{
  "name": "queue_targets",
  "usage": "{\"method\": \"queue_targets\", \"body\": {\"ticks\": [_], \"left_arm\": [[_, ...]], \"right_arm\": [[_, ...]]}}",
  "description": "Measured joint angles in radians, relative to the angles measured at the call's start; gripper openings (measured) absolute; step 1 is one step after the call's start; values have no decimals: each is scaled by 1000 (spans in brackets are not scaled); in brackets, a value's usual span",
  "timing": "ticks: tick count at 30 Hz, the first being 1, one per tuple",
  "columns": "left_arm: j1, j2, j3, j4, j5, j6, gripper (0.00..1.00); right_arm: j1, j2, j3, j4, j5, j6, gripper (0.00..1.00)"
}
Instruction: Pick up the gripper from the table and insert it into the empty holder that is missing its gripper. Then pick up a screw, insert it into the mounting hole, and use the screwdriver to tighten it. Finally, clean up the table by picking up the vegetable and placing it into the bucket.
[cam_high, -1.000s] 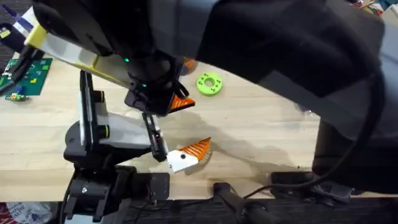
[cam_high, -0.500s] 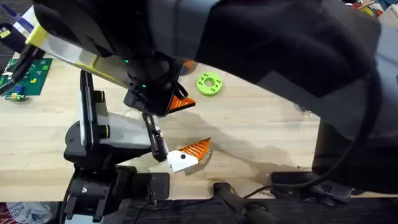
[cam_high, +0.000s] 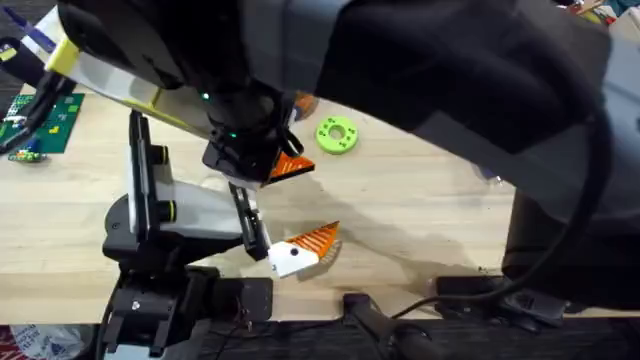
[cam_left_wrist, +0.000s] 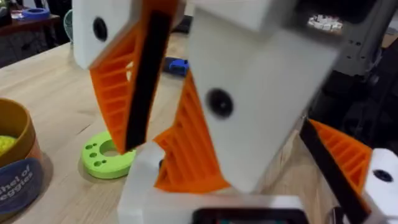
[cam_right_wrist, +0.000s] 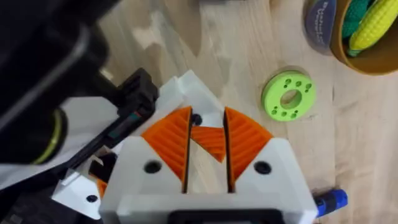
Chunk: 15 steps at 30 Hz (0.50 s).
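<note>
Holding ribbed orange wedge gripper (cam_right_wrist: 208, 142): left gripper, white-bodied.

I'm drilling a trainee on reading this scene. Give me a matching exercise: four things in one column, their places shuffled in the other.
Things:
1. green ring disc
2. corn cob
3. orange finger piece
4. green circuit board

Places:
A. inside the bucket
B. in the holder of the left hand
C. flat on the table, close to the bucket
D. at the table's far left edge in the overhead view

Pairs: 1-C, 2-A, 3-B, 4-D
</note>
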<state>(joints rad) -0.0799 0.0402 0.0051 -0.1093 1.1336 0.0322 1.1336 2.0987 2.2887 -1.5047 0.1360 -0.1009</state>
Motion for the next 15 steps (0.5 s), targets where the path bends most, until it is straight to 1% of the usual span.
{"method": "queue_targets", "body": {"ticks": [6, 9, 11, 12, 13, 14, 15], "left_arm": [[0, 0, 0, 0, 1, -3, 990], [0, 0, 0, 0, 1, -4, 990], [0, 0, 0, 0, 0, -2, 990], [0, 0, 0, 0, 0, -2, 990], [0, 0, 0, 1, -1, 0, 990], [0, 0, 0, 1, -1, 1, 990], [0, 0, 0, 1, -1, 2, 990]], "right_arm": [[-2, 0, 0, 0, 10, 0, 392], [-3, 0, 5, -4, 17, 0, 481], [-4, 0, 13, -18, 18, 2, 572], [-4, 0, 17, -25, 20, 3, 641], [-5, 0, 35, -50, 28, 3, 871], [-5, 0, 41, -60, 35, 0, 959], [-5, 0, 48, -64, 35, 1, 983]]}}
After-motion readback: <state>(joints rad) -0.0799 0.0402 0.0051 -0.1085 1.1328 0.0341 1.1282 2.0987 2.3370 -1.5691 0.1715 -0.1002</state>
